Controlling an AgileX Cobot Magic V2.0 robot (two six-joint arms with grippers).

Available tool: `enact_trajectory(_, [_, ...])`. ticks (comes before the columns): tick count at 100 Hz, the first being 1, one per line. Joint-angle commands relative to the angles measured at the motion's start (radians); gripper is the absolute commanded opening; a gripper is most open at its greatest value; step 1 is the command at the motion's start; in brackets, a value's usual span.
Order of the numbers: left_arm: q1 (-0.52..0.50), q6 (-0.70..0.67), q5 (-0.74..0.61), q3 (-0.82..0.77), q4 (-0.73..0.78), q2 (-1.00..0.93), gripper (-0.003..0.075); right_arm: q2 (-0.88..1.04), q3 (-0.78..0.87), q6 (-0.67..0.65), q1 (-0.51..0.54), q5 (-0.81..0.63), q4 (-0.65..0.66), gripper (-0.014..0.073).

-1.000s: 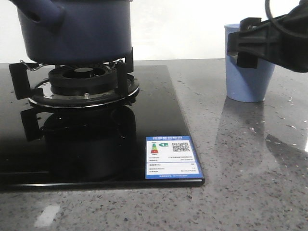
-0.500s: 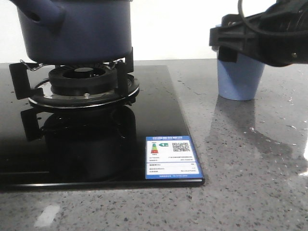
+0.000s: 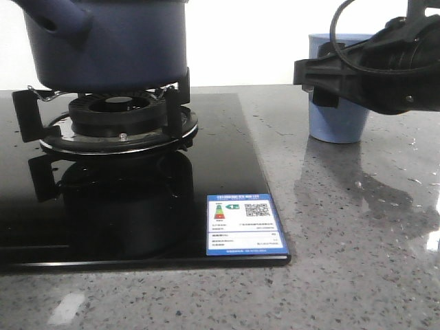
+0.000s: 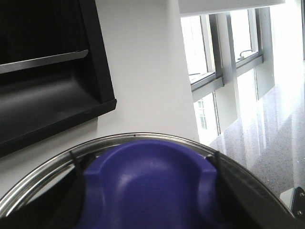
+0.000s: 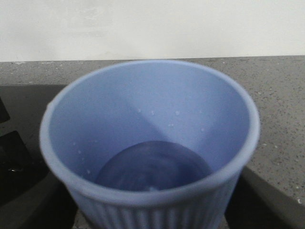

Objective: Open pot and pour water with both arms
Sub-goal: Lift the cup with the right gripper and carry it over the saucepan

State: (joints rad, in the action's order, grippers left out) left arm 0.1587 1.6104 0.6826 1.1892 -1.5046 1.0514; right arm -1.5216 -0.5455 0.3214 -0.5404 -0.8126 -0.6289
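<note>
Front view: the dark navy pot fills the upper left of the frame, seated on the black pan supports of a gas burner that rises from a glossy black glass hob; its stubby hollow side handle projects toward the upper left corner. A blue-bordered energy label lies on the hob's lower right corner. At upper right, the right gripper is closed around the pale blue ribbed cup, which stands on the speckled grey countertop, well apart from the pot. Right wrist view: the cup occupies the centre, its mouth open, droplets on its inner wall, black fingers pressed against either side. Left wrist view: the left gripper grasps a purple-blue knob set on a metal-rimmed lid, with a white wall, a dark shelf and windows behind.
</note>
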Motion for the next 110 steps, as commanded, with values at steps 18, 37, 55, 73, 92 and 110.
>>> enact_trajectory(18, [0.005, -0.13, -0.13, -0.009, 0.047, -0.115, 0.025, 0.159, -0.031, 0.007, -0.004, 0.005, 0.178, 0.0288])
enact_trajectory(37, [0.005, -0.209, -0.156, -0.068, 0.124, -0.197, 0.025, 0.27, -0.111, 0.009, -0.004, 0.166, 0.296, 0.0288])
enact_trajectory(55, [0.005, -0.281, -0.206, -0.137, 0.194, -0.302, 0.025, 0.298, -0.279, 0.009, -0.012, 0.39, 0.416, 0.0288])
enact_trajectory(73, [0.005, -0.334, -0.284, -0.199, 0.21, -0.396, 0.025, 0.286, -0.463, 0.009, -0.043, 0.57, 0.482, 0.0288])
enact_trajectory(92, [0.005, -0.375, -0.315, -0.244, 0.21, -0.433, 0.025, 0.238, -0.656, 0.011, -0.07, 0.706, 0.515, 0.0288])
enact_trajectory(110, [0.005, -0.412, -0.35, -0.263, 0.21, -0.455, 0.025, 0.155, -0.805, 0.011, -0.091, 0.856, 0.606, 0.0288])
